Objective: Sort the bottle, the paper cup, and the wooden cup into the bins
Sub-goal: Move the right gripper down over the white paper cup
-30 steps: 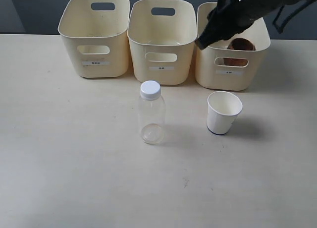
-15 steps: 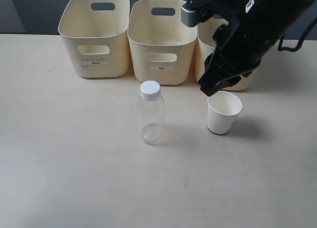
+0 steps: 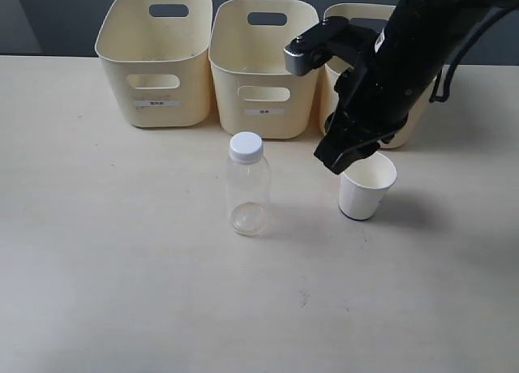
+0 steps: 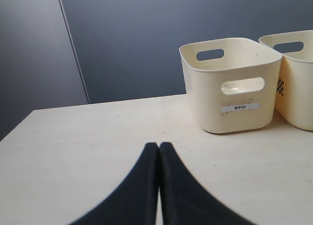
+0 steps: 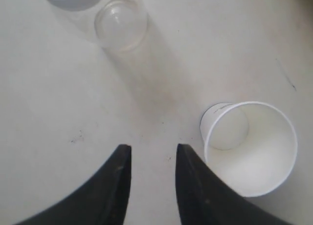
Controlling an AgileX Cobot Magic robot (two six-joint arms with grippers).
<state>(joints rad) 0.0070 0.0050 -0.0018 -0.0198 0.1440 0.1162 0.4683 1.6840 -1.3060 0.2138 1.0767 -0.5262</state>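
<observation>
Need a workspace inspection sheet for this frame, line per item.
Surface: pale table, a few small dark specks.
Bottle: upright, capped, on the table in front of the middle bin.
Paper cup: upright, empty, in front of the right-hand bin.
Wooden cup: not visible; the arm blocks the right-hand bin.
Bins: three in a row at the back, labelled.
Clutter: nothing seen.
Right end effector: open, above the table beside the paper cup, holding nothing.
Left end effector: shut, empty, away from the items.
Cables: black cable on the right arm.
Surroundings: dark wall behind.
</observation>
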